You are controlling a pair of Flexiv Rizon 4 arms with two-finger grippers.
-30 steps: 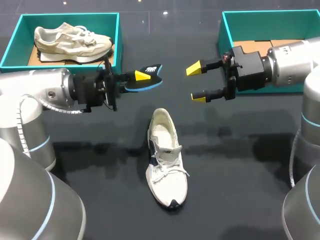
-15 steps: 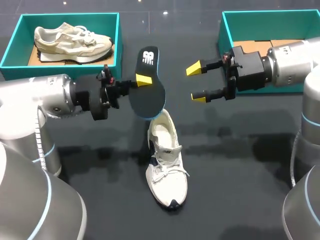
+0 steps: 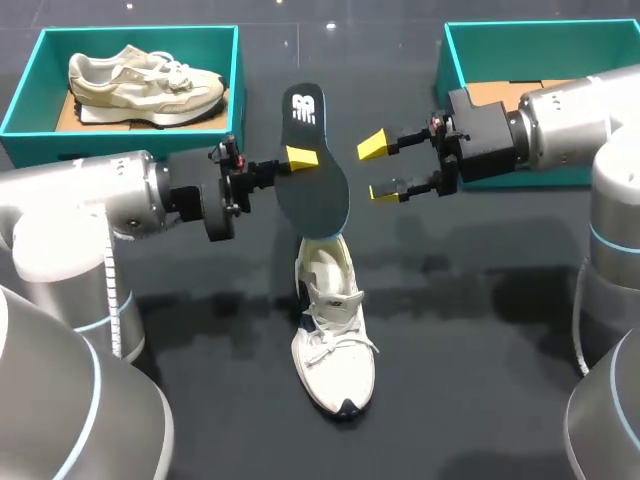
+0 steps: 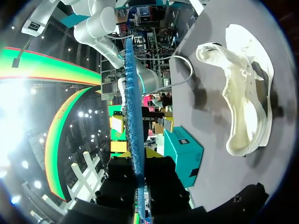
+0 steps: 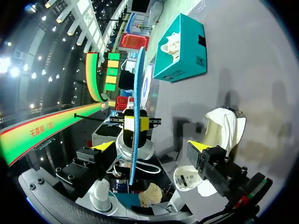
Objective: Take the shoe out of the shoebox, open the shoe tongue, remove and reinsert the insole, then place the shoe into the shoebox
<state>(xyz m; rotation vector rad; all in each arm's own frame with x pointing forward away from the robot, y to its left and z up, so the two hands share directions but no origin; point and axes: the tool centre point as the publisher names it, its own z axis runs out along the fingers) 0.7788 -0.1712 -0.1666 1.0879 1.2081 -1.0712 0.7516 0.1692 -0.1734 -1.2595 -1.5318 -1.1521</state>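
Dark table point(image 3: 480, 400), white shoe point(image 3: 335, 330); L hand point(image 3: 300, 157) seemingly tight on insole point(image 3: 315, 195), R hand point(image 3: 378, 168) spread.

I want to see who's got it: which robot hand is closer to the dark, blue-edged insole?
Left. The left gripper is shut on the dark, blue-edged insole, held above the white shoe; the right gripper hangs open beside it, not touching.

Hardly any print for you to read here.
You see one white logo mark point(image 3: 301, 108) on the heel end of the dark insole point(image 3: 314, 175), too small to spell out. On the teal shoebox point(image 5: 180, 58) outer wall you find a black label patch point(image 5: 201, 40) and tiny dark marks, none legible.
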